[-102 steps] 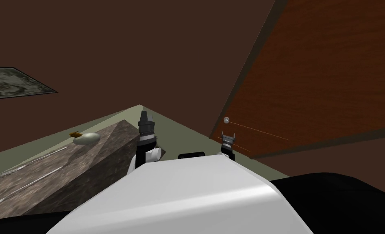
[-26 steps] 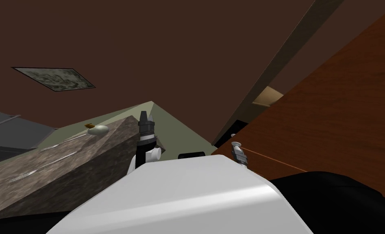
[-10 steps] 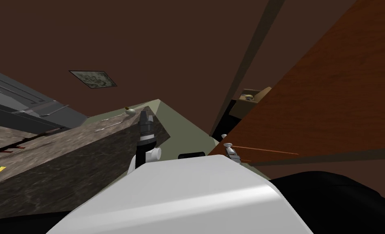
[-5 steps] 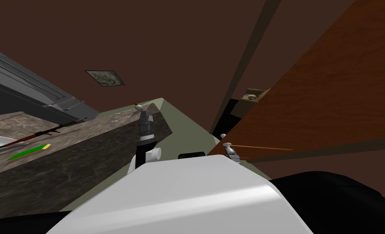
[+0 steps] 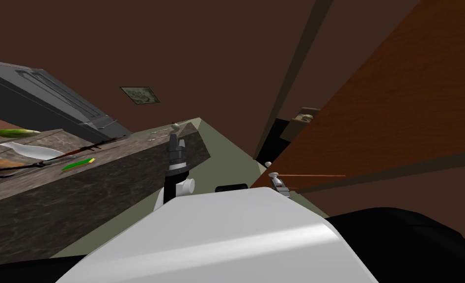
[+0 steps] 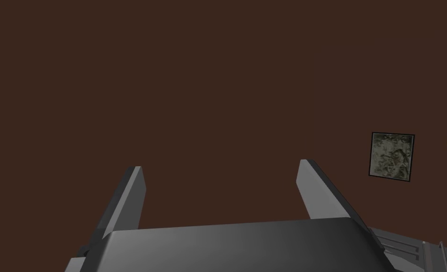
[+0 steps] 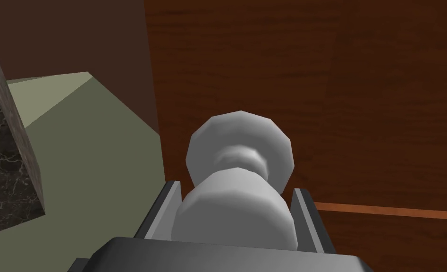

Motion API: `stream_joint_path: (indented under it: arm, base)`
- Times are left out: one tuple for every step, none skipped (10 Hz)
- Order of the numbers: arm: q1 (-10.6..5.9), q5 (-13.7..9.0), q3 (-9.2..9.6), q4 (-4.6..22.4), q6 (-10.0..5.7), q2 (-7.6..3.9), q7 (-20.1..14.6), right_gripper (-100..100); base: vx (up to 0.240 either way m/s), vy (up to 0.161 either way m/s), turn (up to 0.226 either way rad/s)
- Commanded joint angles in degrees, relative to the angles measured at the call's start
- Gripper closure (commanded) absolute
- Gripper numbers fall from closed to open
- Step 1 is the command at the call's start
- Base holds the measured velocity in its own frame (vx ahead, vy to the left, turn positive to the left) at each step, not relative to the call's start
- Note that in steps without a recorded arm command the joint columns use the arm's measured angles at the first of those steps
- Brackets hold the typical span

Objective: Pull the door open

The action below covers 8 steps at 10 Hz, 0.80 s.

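Right gripper [image 7: 236, 192]: closed on the door knob [image 7: 234, 215]. Both fingers [image 7: 166, 208] press the sides of the pale grey knob's near bulb, and nothing else is held. The head view shows this gripper [image 5: 277, 181] low beside the door, on the knob [image 5: 274, 174].

Door [image 5: 398, 98]: reddish-brown wood grain. The knob is mounted close to the door's free vertical edge. A thin, lighter line [image 7: 387, 210] runs across the door face level with the fingertips. The leaf stands swung away from its dark brown frame [image 5: 295, 73]. The gap between them exposes a black area [image 5: 273, 142] and a tan box-like item [image 5: 302, 120] beyond.

Left gripper [image 6: 220, 172]: open, fingers about a third of the wrist view's width apart, holding nothing. In the head view it [image 5: 176, 143] is raised in front of the far end of the counter [image 5: 103, 177].

Counter: dark veined stone, standing on an olive floor [image 5: 226, 152], well apart from the door. Towards its far left edge lie a cucumber [image 5: 16, 132], a white plate [image 5: 30, 150] and a flat green item [image 5: 78, 164]. A small pale object [image 5: 176, 126] sits at the corner nearest the door frame; what it is cannot be told.

A dark grey unit [image 5: 44, 98] stands behind the counter.
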Motion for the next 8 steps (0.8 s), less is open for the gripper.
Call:
stream_joint_path:
  arm:
    - [-0.47, 0.20, 0.27, 0.57, -0.18, -0.22, -0.50, 100]
    - [-0.72, 0.31, 0.41, 0.86, -0.27, -0.34, -0.76, 100]
    - [-1.00, 0.43, 0.57, 1.20, -0.37, -0.47, -1.06, 100]
    - [-1.30, 0.56, 0.74, 1.56, -0.49, -0.62, -1.38, 100]
    - [-1.63, 0.70, 0.93, 1.95, -0.61, -0.77, -1.73, 100]
    - [-1.96, 0.84, 1.12, 2.35, -0.74, -0.93, -2.08, 100]
    - [-2.29, 0.98, 1.31, 2.75, -0.86, -1.09, -2.43, 100]
    - [-2.62, 1.12, 1.49, 3.13, -0.98, -1.24, -2.78, 100]
  base:
    - [-0.144, -0.019, 0.108]
    - [-0.216, -0.014, 0.172]
    - [-0.212, -0.007, 0.103]
    - [-0.207, -0.017, 0.103]
    - [-0.193, -0.044, 0.114]
    - [-0.202, -0.034, 0.115]
    - [-0.211, -0.011, 0.128]
    - [-0.203, 0.010, 0.123]
